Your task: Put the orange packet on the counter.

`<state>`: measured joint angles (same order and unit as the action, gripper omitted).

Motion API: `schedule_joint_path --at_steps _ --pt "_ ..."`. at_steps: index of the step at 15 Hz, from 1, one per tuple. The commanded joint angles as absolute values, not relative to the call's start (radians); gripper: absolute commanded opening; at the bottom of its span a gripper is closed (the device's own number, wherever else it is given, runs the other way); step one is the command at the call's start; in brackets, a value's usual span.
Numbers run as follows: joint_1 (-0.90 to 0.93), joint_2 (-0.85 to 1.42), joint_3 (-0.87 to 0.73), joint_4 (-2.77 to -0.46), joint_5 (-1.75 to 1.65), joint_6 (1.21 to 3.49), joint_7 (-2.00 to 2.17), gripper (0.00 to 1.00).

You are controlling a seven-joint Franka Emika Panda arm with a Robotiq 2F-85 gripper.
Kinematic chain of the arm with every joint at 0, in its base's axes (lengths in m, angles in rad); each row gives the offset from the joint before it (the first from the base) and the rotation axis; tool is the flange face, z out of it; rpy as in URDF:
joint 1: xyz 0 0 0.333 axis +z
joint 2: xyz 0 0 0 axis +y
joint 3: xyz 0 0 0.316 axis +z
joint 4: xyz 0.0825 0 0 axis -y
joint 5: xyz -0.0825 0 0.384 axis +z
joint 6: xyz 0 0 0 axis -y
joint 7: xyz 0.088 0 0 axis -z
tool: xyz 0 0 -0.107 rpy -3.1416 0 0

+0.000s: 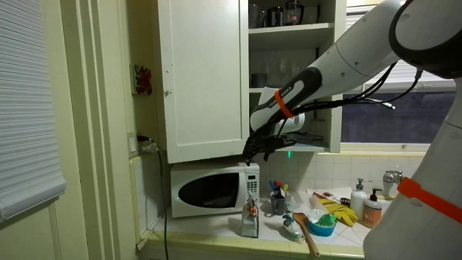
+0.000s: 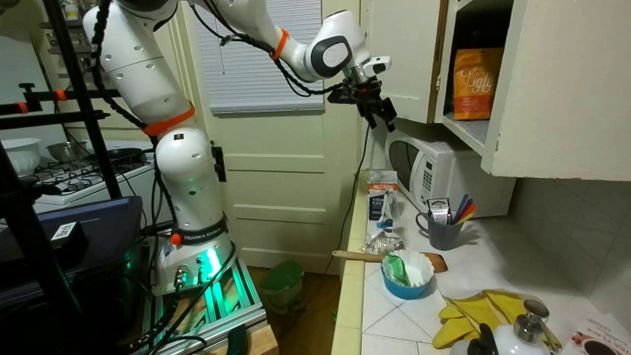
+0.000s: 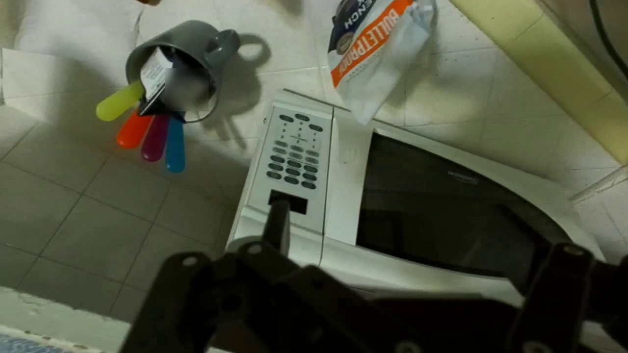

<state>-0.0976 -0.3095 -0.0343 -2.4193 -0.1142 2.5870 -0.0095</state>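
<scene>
The orange packet [image 2: 475, 84] stands upright on the bottom shelf of the open cupboard in an exterior view. It is out of sight in the wrist view and in the remaining exterior view. The pale tiled counter [image 1: 216, 228] runs below the cupboard; it also shows in an exterior view [image 2: 389, 340] and in the wrist view [image 3: 471, 83]. My black gripper [image 2: 382, 126] points downward, in front of the cupboard and above the microwave's front. It also shows in an exterior view [image 1: 257, 161]. In the wrist view the gripper's fingers [image 3: 392, 215] are wide apart with nothing between them.
The open cupboard door [image 1: 205, 76] hangs beside my gripper, above the white microwave [image 1: 177, 202]. A bag [image 2: 382, 197], a grey mug [image 2: 443, 235] with coloured handles, a blue bowl [image 2: 406, 291], a wooden spoon [image 2: 357, 255], yellow gloves [image 2: 473, 315] and soap bottles [image 1: 358, 198] stand or lie on the counter.
</scene>
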Motion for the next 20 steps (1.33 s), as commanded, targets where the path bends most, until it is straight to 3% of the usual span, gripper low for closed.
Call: schedule_joint_path --at_steps 1,6,12,17,20 --pt "-0.066 -0.348 -0.132 -2.423 -0.011 2.562 -0.163 1.0" --pt "-0.083 -0.339 -0.098 -2.449 -0.034 2.624 -0.089 1.0" --pt "-0.109 -0.267 -0.093 -2.417 0.001 3.011 0.021 1.0" --pt "-0.149 -0.27 -0.129 -2.364 -0.045 2.964 -0.052 1.0" --pt "-0.171 -0.249 -0.131 -2.344 -0.056 3.054 -0.045 1.0"
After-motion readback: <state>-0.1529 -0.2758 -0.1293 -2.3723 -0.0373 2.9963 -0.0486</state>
